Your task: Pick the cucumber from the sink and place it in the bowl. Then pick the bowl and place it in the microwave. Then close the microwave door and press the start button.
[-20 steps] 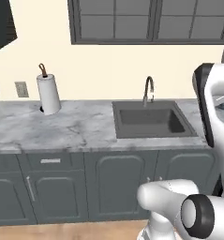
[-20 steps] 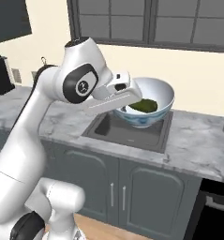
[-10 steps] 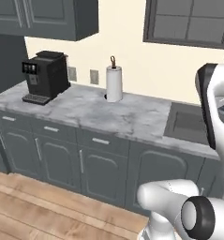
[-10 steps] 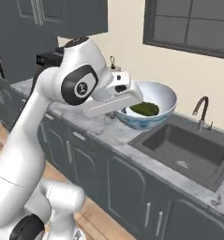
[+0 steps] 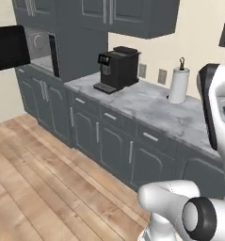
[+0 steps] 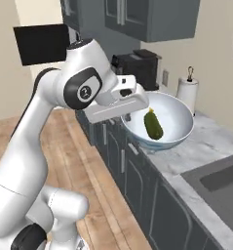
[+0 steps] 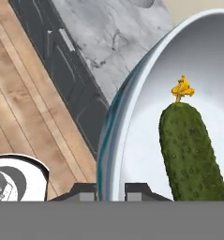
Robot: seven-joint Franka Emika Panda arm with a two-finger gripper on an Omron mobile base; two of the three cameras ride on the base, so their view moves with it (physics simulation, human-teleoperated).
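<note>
Largest in my field is the silver-grey boxy microwave (image 5: 36, 47), set in the dark cabinet wall, its black-windowed microwave door (image 5: 8, 48) swung wide; I judge it the destination, well apart from the load. Next, the grey-white marble surface (image 6: 205, 144), with the corner of the dark recessed sink (image 6: 220, 183) at its near end. Above the surface edge I carry the round white bowl with a bluish outside (image 6: 174, 122), lifted clear. My hand (image 7: 110, 191) is nearly closed on the bowl's rim, one finger inside the wall and one outside. I judge the bowl rigid, smooth and probably breakable; a rim pinch leaves the weight hanging to one side, so it may pivot in the grip unless kept level. Smallest, the short dark green cucumber with a yellow stem tip (image 6: 153, 125) lies loose inside the bowl near the middle. It looks firm and light, free to roll if I tilt.
</note>
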